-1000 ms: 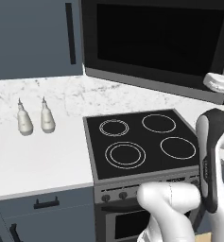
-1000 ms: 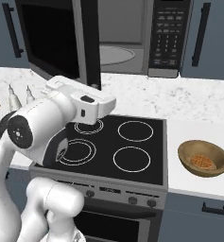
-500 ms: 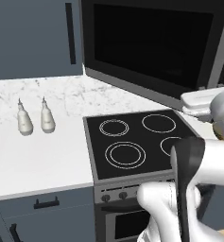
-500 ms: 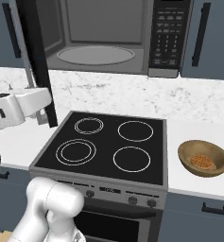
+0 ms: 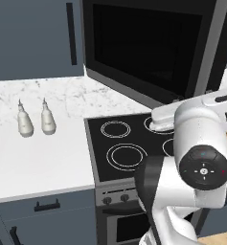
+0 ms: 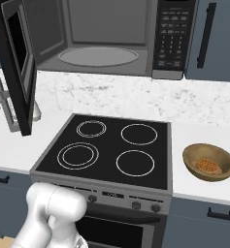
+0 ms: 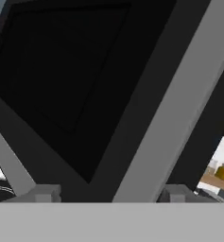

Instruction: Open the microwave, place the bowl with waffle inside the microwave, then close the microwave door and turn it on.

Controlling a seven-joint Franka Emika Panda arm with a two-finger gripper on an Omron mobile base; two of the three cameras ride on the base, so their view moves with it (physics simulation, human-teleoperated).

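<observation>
- Gripper (image 7: 106, 194): the 2 fingertips stand wide apart at the bottom of the hand view, the door handle between them, close to the microwave door (image 7: 75, 80).
- The door is swung wide open to the left; microwave (image 6: 111, 38) cavity and turntable exposed.
- Bowl (image 6: 209, 162) with waffle (image 6: 207, 166) sits on the counter (image 6: 204, 131) right of the stovetop (image 6: 109, 150).

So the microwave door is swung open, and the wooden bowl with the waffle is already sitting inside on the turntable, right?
Not quite. The microwave door is swung open, but the bowl with the waffle is not inside. The right base view shows it on the counter to the right of the stovetop, while the turntable in the microwave is bare.
</observation>
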